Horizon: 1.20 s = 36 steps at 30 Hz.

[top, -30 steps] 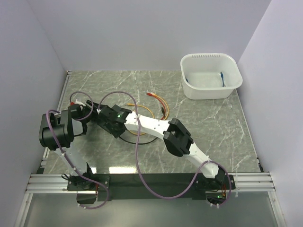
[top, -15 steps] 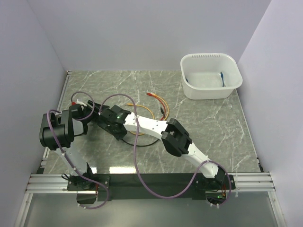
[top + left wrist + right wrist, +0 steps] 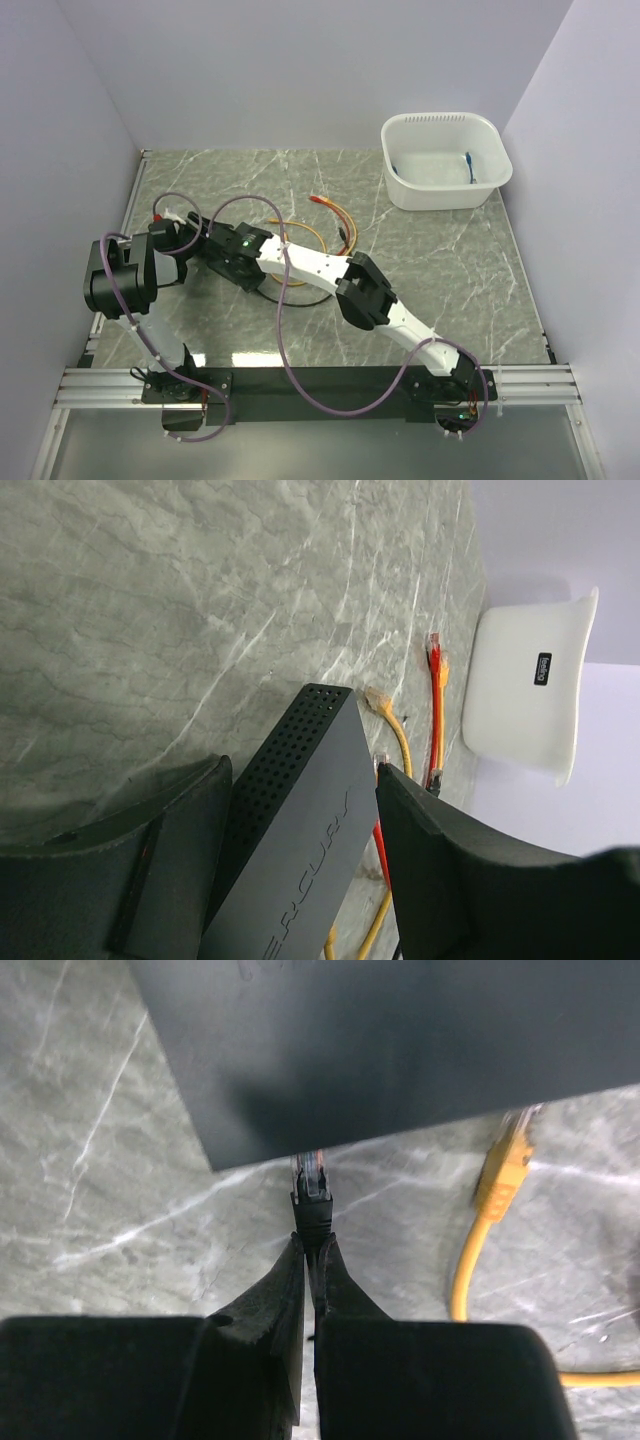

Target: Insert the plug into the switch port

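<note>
Now, step: clear-tipped black-booted plug (image 3: pixel 311 1185) at thin matte-black switch box (image 3: pixel 400 1040) edge, port unseen.
Left gripper (image 3: pixel 300 780): clamping box.
Right gripper (image 3: pixel 312 1242): pinching plug.
Next: straight, aligned push.

Overhead view distant; both wrist views close, share box (image 3: pixel 300 820).

Matte black on veined stone.
The switch box (image 3: pixel 300 820) has a matte dark casing, one side finely perforated; the plug (image 3: pixel 312 1188) at its edge has a clear glossy tip and black boot. Under it the table (image 3: pixel 150 600) looks like smooth marble; beyond it the tub (image 3: pixel 525 690) is smooth white plastic.
</note>
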Available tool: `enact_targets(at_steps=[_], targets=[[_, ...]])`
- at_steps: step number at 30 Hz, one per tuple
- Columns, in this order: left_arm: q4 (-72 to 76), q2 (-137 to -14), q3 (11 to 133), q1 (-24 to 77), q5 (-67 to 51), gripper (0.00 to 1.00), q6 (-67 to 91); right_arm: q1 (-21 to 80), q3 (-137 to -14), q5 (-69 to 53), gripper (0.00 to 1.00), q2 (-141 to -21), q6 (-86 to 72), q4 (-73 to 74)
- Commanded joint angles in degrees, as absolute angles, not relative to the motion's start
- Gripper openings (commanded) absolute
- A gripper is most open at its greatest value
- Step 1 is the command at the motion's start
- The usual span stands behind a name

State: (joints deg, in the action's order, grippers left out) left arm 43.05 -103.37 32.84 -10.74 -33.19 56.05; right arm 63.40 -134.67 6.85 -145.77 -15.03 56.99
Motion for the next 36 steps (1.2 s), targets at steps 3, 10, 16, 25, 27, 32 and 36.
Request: enact_targets(at_steps=[3,10,16,25,27,32,36], targets=[[42.10,-100.99,34.28,-9.67,-33.22,0.66,53.53,62.67,-139.31,8.44,0.00,-147.48,-13.97,58.36],[41.40,-100.99,34.80,-9.14,-33.13,0.66,52.82,62.58,-141.24,8.70,0.00,-147.66,-13.89,57.83],[38.85,-100.37,35.59,-8.00,-31.73,0.66,51.07,62.67,-142.21,8.53,0.00,-148.01,-14.41,56.17],[36.30,-100.55,36.56,-6.86,-31.11,0.66,50.10,63.46,-141.77,8.88,0.00,-146.52,-15.55,51.33],[35.69,-100.46,36.65,-6.77,-31.03,0.66,50.01,63.63,-141.59,9.05,0.00,-146.16,-15.91,50.11],[34.54,-100.55,36.83,-6.42,-30.76,0.66,49.66,64.60,-141.24,9.75,0.00,-145.11,-15.82,47.99],[33.93,-100.55,37.09,-6.24,-30.50,0.67,49.48,65.13,-141.15,11.42,0.00,-144.67,-15.56,46.15]])
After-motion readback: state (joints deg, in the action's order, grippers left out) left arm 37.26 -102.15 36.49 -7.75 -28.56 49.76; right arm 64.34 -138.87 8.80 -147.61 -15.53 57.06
